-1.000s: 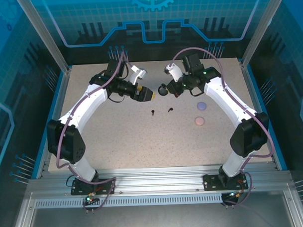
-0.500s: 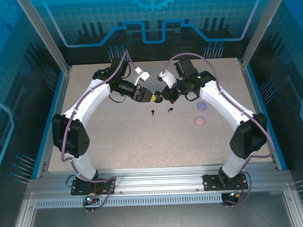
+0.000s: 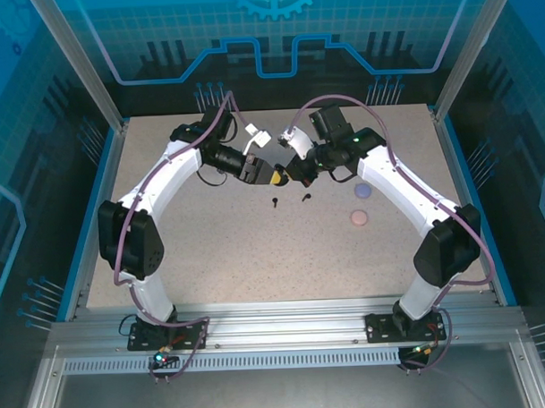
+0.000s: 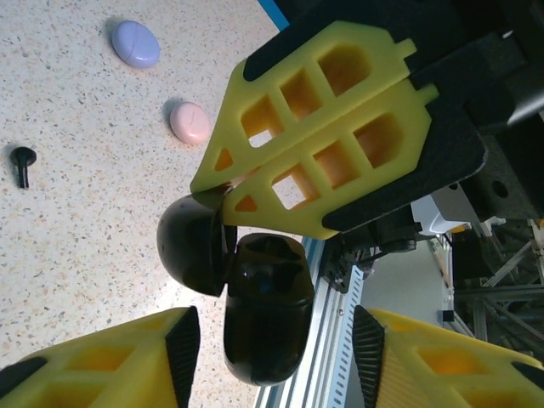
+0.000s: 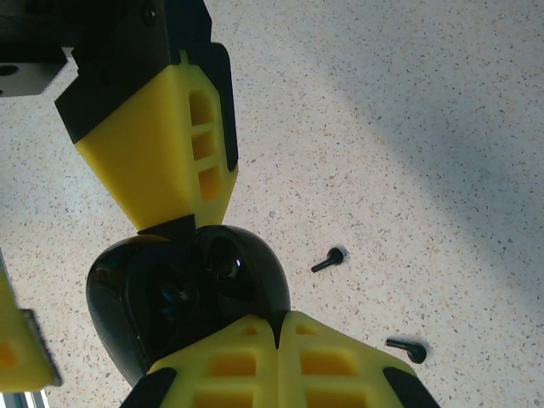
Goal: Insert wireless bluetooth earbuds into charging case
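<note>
From above: both arms meet over the far middle of the table [image 3: 212, 260]. The right gripper [image 3: 294, 171] is pressed together on the black case [image 3: 287, 175], which looks lifted off the surface. The left gripper [image 3: 273, 176] sits right up against the case from the other side. On the table just this side of them lie a black earbud [image 3: 276, 202] and a second earbud [image 3: 306, 197], a little apart. Off to the right, well clear, are the lilac case [image 3: 362, 190] and pink case [image 3: 358, 217], both closed.

Left wrist now: the black case hangs open, its two halves splayed. The right gripper's fingers pinch one half close by the hinge. The left's own fingers stand spread either side of the other half, with a gap showing on both sides, so no clamp yet.

Right wrist: its own fingers are tight on the glossy shell. One left fingertip is at the top of the case and the other is off to the side. Both earbuds lie beyond on the table.

Handling, as I judge it: the earbuds are feather-light, hard and smooth, apt to skid or flip under a finger. Take them gently across the stem. The case is slick and hinged, so grip a half by its broad sides.
</note>
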`<state>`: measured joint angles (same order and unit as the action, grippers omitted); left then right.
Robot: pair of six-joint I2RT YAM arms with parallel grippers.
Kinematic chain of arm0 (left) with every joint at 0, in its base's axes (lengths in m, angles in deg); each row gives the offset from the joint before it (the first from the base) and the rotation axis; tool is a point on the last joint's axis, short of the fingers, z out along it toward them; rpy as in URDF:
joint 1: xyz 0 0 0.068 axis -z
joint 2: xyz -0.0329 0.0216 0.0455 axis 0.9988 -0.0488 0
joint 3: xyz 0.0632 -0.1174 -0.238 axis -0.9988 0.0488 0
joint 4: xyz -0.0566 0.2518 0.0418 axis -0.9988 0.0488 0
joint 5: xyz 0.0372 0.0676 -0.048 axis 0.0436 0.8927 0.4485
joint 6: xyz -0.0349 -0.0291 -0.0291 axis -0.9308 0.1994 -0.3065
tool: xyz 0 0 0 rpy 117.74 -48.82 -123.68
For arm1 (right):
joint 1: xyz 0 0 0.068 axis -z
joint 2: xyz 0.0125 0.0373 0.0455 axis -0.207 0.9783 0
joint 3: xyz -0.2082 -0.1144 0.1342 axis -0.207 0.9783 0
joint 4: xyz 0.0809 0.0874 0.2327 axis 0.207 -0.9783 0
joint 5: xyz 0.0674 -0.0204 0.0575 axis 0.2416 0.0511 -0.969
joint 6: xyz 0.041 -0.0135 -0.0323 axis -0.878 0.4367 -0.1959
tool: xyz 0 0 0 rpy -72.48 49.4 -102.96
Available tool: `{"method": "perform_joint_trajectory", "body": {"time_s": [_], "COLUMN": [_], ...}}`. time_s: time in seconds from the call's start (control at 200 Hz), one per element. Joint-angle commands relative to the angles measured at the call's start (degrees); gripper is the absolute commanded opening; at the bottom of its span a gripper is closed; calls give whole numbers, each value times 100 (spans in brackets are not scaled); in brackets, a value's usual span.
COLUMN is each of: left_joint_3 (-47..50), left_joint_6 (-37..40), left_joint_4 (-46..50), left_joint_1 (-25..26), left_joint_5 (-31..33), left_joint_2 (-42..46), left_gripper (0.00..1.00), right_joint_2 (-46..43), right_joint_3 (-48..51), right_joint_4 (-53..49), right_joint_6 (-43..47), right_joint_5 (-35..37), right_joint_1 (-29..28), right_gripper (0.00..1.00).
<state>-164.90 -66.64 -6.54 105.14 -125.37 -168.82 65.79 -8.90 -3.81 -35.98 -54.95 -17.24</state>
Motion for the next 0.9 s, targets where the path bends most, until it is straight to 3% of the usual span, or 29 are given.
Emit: {"method": "perform_joint_trajectory", "body": {"time_s": [0.0, 0.895], "left_joint_3": [-176, -12], "left_joint_6": [141, 30], "left_joint_4": [179, -100], "left_joint_1": [-5, 26], "left_joint_5": [-258, -523], "left_joint_2": [-85, -43], "left_gripper": [50, 37], "right_joint_2": [-11, 57], "right_joint_3": [-195, -310], "right_joint_4": [-74, -52], "right_joint_6": [9, -41], "right_joint_5": [-172, -234], "right_joint_1": [-69, -96], "right_gripper": [0, 0]}}
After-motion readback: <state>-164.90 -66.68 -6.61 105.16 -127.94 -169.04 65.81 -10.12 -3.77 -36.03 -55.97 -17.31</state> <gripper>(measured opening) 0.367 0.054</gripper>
